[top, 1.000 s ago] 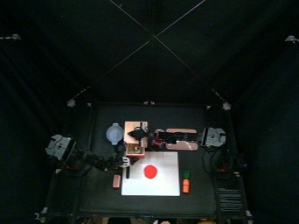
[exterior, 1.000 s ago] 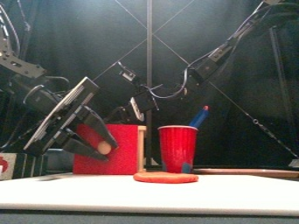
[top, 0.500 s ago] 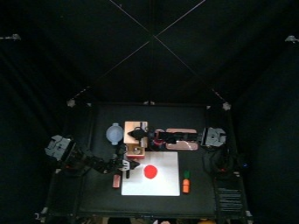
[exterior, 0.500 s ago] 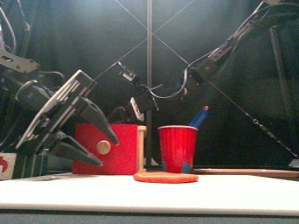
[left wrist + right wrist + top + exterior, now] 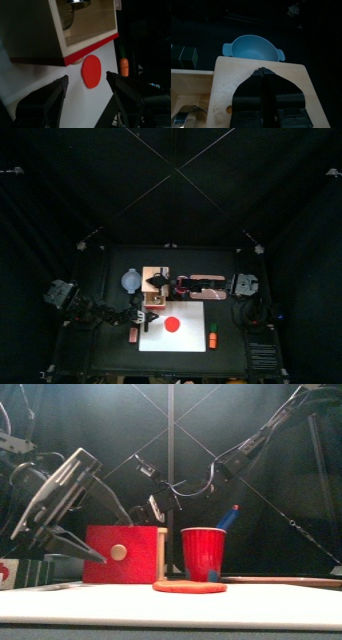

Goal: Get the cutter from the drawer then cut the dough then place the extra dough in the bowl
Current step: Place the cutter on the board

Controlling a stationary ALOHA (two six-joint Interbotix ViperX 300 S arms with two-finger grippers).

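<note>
The left gripper (image 5: 87,76) sits at the left edge of the white cutting board (image 5: 194,338). Its jaws are spread apart and hold nothing. In the front view it fills the left side and partly covers what lies behind it.

Just off the board's left edge lies a small reddish thing, too small to name. Past the board's back-left corner stands the blue-grey bowl (image 5: 251,47). Its whole rim and both handles show clearly from the right wrist.

At the board's back edge, left of its middle, stands the pale wooden box (image 5: 33,30) with its red drawer front (image 5: 120,554) facing the board. The drawer is open. The metal cutter (image 5: 79,2) lies inside it, cut off by the picture's edge in the wrist views, though a good part of it shows.

The red dough (image 5: 171,324) lies flat near the middle of the board, a whole disc. Behind it, at the board's back edge, the red cup (image 5: 203,552) stands upright with a blue knife (image 5: 230,516) leaning out. Any second knife cannot be made out.

The right gripper (image 5: 263,70) reaches in over the box, its jaws brought together. Whether they touch the wood cannot be told.

Behind the board's back-right part lies the pink tray (image 5: 207,286), dim in the top view. An orange toy carrot (image 5: 211,340) lies at the board's right edge.
</note>
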